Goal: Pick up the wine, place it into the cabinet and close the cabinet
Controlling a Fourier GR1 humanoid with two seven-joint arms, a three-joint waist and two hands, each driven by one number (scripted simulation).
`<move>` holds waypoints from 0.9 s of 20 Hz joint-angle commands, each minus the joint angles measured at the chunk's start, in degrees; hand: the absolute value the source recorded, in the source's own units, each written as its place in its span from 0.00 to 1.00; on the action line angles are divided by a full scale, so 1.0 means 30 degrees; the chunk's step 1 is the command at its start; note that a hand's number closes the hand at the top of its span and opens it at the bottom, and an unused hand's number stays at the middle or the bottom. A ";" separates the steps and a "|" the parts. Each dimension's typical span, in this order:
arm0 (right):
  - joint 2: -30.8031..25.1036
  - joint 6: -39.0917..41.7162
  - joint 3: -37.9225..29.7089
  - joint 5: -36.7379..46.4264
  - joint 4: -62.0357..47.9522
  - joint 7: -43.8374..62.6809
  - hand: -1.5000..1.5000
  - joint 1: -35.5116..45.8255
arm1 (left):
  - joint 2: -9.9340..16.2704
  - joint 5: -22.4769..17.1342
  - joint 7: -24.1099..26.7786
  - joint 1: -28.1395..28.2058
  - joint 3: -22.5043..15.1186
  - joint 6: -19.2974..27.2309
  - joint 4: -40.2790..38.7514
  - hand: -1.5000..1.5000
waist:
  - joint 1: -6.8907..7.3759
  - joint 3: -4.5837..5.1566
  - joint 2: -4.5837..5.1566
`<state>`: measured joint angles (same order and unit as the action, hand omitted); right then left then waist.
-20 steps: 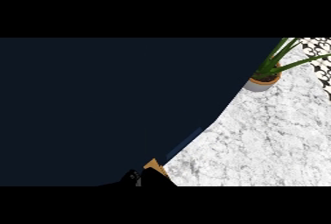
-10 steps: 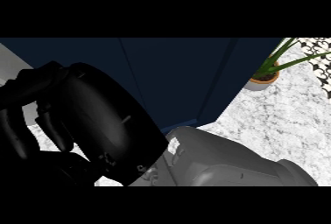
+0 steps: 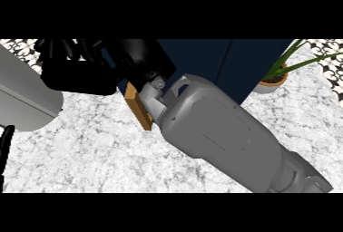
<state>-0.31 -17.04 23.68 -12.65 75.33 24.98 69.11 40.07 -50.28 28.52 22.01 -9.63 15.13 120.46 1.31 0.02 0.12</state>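
My right forearm [image 3: 227, 136] crosses the view from the lower right up to the top left. Its black right hand [image 3: 77, 74] sits at the top left, past the left edge of the dark navy cabinet [image 3: 214, 63]. A wooden door edge [image 3: 139, 108] stands upright just below the wrist, touching the forearm's left side. No wine bottle shows; the hand and arm hide whatever lies behind them.
A potted green plant [image 3: 276, 80] stands on the marble counter [image 3: 100, 158] at the right, beside the cabinet. A large grey rounded shape [image 3: 23, 95] fills the left edge, with a thin black strip [image 3: 5, 154] below it.
The right arm came into view and now stretches up-left past the cabinet. The dark door that filled the view has given way to counter, and its wooden edge now shows.
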 commanded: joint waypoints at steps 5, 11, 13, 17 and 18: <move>0.0104 0.1870 -0.1885 -0.0004 -0.4839 -0.3093 1.00 0.0688 | -0.0388 0.0320 -0.1370 -0.0753 0.0312 0.0397 0.0408 0.00 | 0.0002 0.0005 0.0074; -0.0786 0.2427 -0.2460 0.0859 -0.6840 -0.4762 1.00 0.0921 | -0.0385 0.0404 -0.1011 -0.1058 0.0886 -0.0623 -0.0770 0.00 | 0.0184 0.0032 0.0196; -0.1749 0.3135 -0.2276 0.1015 -0.6339 -0.5234 1.00 -0.0037 | -0.0755 0.0262 -0.1402 -0.1540 0.0572 -0.0075 -0.0663 0.00 | -0.0117 0.0012 0.0182; -0.1432 0.2728 -0.1997 0.1704 -0.6805 -0.5882 1.00 -0.0231 | -0.0808 0.0653 -0.1450 -0.1256 0.0459 0.0095 -0.0452 0.00 | 0.0066 0.0017 0.0155; -0.1510 0.2928 -0.2406 0.1372 -0.6844 -0.5625 1.00 0.0036 | -0.1157 0.0886 -0.1122 -0.0680 -0.0049 -0.0006 0.0174 0.00 | 0.0236 0.0016 0.0102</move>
